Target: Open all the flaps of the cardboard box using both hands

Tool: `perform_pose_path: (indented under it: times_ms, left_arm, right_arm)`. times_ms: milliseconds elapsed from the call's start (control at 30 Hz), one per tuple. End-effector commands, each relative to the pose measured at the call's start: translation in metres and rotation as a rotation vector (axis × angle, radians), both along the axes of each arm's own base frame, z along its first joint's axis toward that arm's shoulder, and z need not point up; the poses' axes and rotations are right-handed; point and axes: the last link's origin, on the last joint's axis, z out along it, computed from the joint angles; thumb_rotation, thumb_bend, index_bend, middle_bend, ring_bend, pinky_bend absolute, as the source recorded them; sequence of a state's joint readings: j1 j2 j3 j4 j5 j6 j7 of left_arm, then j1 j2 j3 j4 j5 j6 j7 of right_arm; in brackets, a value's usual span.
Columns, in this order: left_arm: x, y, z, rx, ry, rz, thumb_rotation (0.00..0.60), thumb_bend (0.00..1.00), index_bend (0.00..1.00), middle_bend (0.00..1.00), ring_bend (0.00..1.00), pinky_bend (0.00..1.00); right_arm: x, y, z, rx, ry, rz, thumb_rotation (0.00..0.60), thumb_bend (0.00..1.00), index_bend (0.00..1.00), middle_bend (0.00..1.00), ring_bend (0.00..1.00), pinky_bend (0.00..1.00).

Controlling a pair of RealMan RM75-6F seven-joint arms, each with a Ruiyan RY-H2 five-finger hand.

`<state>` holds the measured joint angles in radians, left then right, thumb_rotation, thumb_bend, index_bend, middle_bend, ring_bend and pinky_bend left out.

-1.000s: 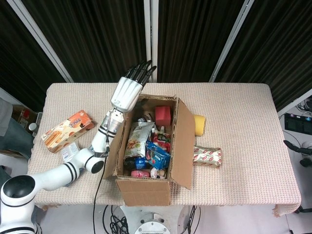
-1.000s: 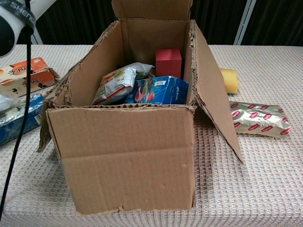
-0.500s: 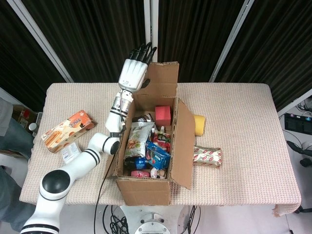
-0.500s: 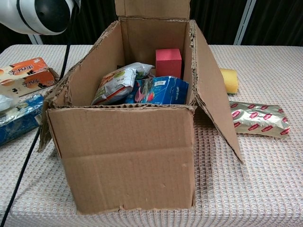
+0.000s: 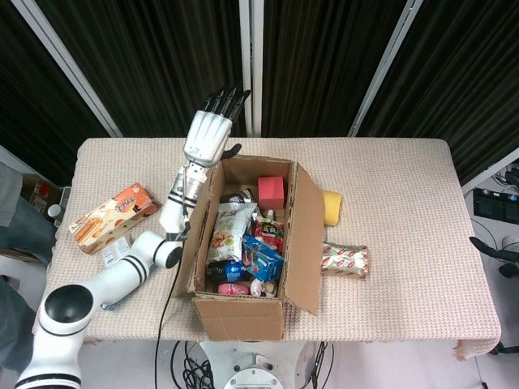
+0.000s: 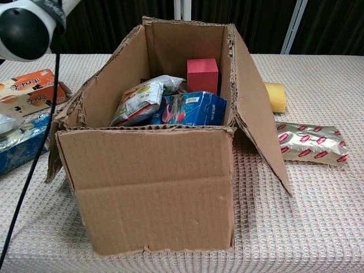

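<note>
Head view: the cardboard box point(image 5: 251, 243) stands mid-desk point(image 5: 405, 243), its flaps apparently all folded outward, so little seems left; the left hand point(image 5: 206, 139) hovers at the far-left corner, fingers extended, holding nothing; the right hand is unseen. Chest view: the box's interior is exposed; package lettering is illegible.

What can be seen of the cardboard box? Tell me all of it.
The cardboard box is plain brown corrugated card with ragged edges, standing upright on the table near its front edge. Its top is open: the right flap hangs outward and down, and the left one leans out. Snack packs and a red block fill it. The left hand hovers at its far left corner; contact is unclear.
</note>
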<state>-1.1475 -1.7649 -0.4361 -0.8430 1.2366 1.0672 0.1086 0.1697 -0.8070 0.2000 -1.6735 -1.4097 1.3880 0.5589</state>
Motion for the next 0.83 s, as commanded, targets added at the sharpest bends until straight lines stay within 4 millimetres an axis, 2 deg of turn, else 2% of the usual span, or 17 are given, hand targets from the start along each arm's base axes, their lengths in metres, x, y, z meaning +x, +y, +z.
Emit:
perform_pose_path:
  times_ms: [33, 200, 300, 400, 600, 700, 833]
  left_arm:
    - [-0.077, -0.072, 0.05, -0.102, 0.064, 0.099, 0.6, 0.15, 0.0, 0.0, 0.05, 0.18]
    - [-0.132, -0.131, 0.085, -0.195, 0.174, 0.249, 0.597, 0.09, 0.01, 0.03, 0.05, 0.19]
    - [-0.176, -0.174, 0.106, -0.2, 0.214, 0.401, 0.555, 0.09, 0.02, 0.03, 0.05, 0.19]
    - [-0.209, -0.211, 0.116, -0.176, 0.21, 0.506, 0.507, 0.09, 0.02, 0.03, 0.05, 0.19]
    - [-0.259, -0.272, 0.108, -0.111, 0.129, 0.56, 0.452, 0.11, 0.02, 0.03, 0.05, 0.19]
    - [-0.274, -0.29, 0.101, -0.099, 0.112, 0.551, 0.442, 0.12, 0.02, 0.03, 0.05, 0.19]
    - [-0.282, -0.299, 0.101, -0.072, 0.095, 0.538, 0.439, 0.13, 0.02, 0.03, 0.05, 0.19]
  right_arm:
    - [-0.004, 0.006, -0.003, -0.018, 0.051, -0.008, 0.6, 0.06, 0.0, 0.0, 0.0, 0.0]
    - [-0.019, 0.026, -0.016, -0.07, 0.23, -0.088, 0.6, 0.09, 0.0, 0.0, 0.0, 0.0]
    - [-0.033, 0.045, -0.029, -0.064, 0.325, -0.178, 0.6, 0.1, 0.0, 0.0, 0.0, 0.0]
    - [-0.047, 0.059, -0.043, -0.078, 0.394, -0.255, 0.6, 0.11, 0.0, 0.0, 0.0, 0.0]
    - [-0.059, 0.073, -0.069, -0.092, 0.411, -0.236, 0.6, 0.14, 0.0, 0.0, 0.0, 0.0]
    - [-0.059, 0.074, -0.077, -0.082, 0.412, -0.212, 0.6, 0.15, 0.0, 0.0, 0.0, 0.0]
    - [-0.053, 0.071, -0.083, -0.083, 0.421, -0.182, 0.6, 0.15, 0.0, 0.0, 0.0, 0.0]
